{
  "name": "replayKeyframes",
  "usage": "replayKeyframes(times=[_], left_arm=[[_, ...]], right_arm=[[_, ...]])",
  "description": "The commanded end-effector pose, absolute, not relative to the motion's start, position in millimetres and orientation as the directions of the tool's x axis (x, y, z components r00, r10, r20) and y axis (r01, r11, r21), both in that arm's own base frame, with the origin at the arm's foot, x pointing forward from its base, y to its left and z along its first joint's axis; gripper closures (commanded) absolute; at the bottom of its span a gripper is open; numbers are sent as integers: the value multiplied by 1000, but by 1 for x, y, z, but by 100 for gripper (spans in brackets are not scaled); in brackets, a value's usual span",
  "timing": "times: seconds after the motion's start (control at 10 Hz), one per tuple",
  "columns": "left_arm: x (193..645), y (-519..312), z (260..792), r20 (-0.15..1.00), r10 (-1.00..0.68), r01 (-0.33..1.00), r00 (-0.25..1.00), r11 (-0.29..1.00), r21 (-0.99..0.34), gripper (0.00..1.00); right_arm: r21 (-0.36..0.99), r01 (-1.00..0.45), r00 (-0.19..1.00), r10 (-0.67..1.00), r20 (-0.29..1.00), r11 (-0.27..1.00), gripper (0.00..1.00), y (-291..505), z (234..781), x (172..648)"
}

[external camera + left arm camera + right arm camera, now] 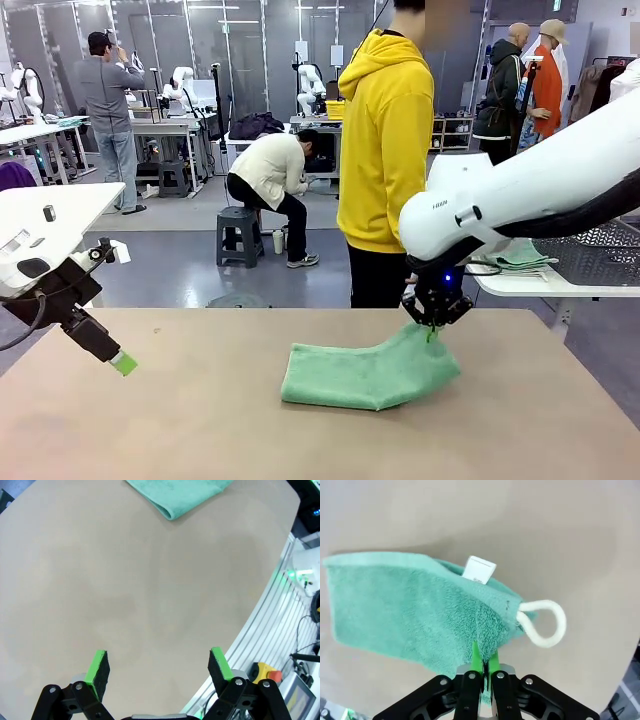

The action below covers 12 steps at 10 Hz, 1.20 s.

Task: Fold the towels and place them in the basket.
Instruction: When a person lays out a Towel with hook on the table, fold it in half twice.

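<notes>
A green towel (370, 372) lies folded on the tan table, its right corner lifted. My right gripper (433, 332) is shut on that corner. In the right wrist view the towel (405, 605) hangs from the closed fingertips (484, 661), with a white label (479, 570) and a white loop (545, 625) near the pinch. My left gripper (122, 362) hovers over the table's left side, well apart from the towel. Its jaws stand open with nothing between them (157, 667), and the towel's edge (175, 497) lies far ahead. The basket is on the side table at the right.
A person in a yellow hoodie (385, 150) stands at the table's far edge behind the towel. A side table (560, 275) with green cloths stands at the right. Bare tabletop (200, 420) spreads left and in front of the towel.
</notes>
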<state>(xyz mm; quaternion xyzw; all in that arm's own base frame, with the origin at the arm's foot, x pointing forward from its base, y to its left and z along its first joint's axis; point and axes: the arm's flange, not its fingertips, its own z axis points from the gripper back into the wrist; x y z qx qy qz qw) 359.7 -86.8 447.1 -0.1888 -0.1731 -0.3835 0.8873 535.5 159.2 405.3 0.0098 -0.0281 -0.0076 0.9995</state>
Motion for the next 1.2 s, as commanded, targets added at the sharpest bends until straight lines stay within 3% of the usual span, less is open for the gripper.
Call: replayKeyframes(times=[0.0,0.5,1.1], left_arm=[[361,-87,446,452,-618,746,644,640,-187,0],[361,-87,446,452,-618,746,644,640,-187,0],[361,-87,446,452,-618,746,644,640,-187,0]], right_arm=[[61,-63,996,59,63,996,100,178,417,528],[70,-149,985,141,104,986,100,260,430,538],[59,-133,989,128,69,989,100,356,389,548]])
